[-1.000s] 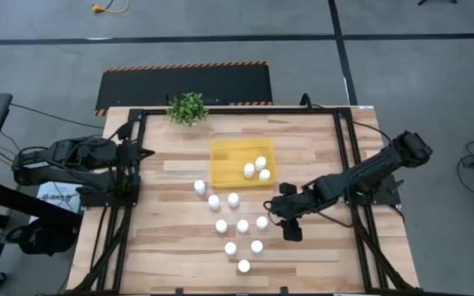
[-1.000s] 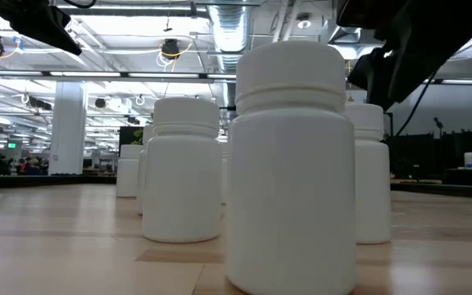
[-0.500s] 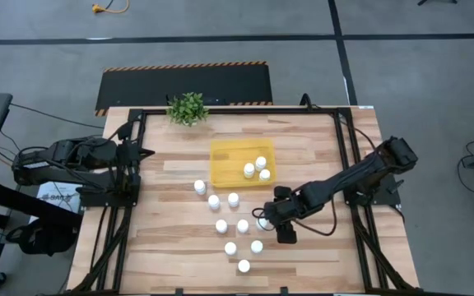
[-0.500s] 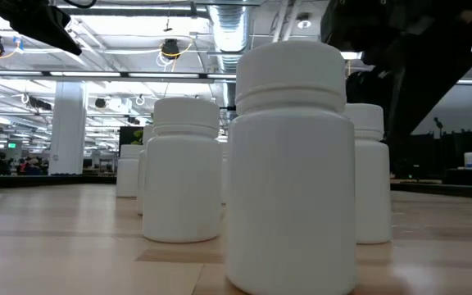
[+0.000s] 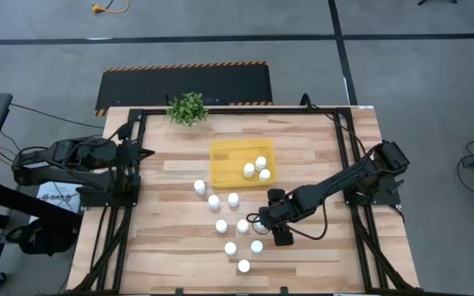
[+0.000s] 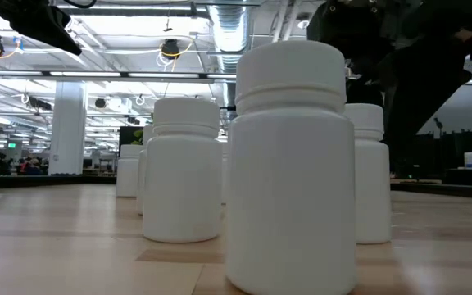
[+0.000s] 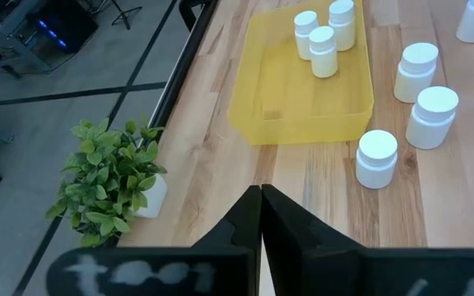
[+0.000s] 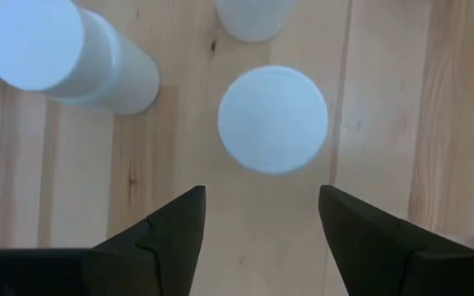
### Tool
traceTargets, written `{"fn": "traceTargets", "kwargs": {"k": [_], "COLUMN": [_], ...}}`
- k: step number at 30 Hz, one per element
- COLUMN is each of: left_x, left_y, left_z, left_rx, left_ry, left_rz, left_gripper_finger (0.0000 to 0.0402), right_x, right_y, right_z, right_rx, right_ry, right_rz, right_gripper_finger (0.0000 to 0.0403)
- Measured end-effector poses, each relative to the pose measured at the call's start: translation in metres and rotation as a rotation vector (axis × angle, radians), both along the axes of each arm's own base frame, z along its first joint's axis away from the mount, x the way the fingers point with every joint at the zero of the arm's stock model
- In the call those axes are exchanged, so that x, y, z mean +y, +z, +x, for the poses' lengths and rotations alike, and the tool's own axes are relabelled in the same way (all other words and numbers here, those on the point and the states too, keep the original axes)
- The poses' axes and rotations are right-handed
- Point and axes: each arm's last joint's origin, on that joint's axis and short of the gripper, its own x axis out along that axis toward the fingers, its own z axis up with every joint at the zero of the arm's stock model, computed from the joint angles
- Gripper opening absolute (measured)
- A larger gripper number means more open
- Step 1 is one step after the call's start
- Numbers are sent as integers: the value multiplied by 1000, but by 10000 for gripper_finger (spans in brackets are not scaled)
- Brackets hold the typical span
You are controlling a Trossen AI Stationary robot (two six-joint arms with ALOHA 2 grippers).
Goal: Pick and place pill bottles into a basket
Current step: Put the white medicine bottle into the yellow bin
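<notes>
No text, label, brand or number can be read anywhere. The pill bottles (image 6: 290,164) are plain white, and the pale marking on the left claw (image 7: 259,215) body is too blurred to make out.

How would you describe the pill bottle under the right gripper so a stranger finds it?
Find the yellow tray mid-table, then the group of white bottles in front of it. The pill bottle is at that group's right edge, the only one beneath the open right gripper; the left gripper waits far left.
</notes>
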Motion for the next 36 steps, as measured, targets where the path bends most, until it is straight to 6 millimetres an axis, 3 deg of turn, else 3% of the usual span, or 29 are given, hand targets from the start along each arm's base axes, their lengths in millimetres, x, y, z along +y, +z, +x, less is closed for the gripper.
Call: {"fn": "traceTargets", "kwargs": {"k": [26, 36], "left_x": [0, 0], "left_y": [0, 0], "left_z": [0, 0], "left_rx": [0, 0], "left_ry": [0, 0], "left_rz": [0, 0], "left_gripper_finger": [0, 0], "right_x": [-6, -6], "right_y": [5, 5], "right_z": [14, 15], "right_rx": [-125, -132], "right_ry": [42, 42], "right_rz": [19, 21], "right_gripper_finger": [229, 179]}}
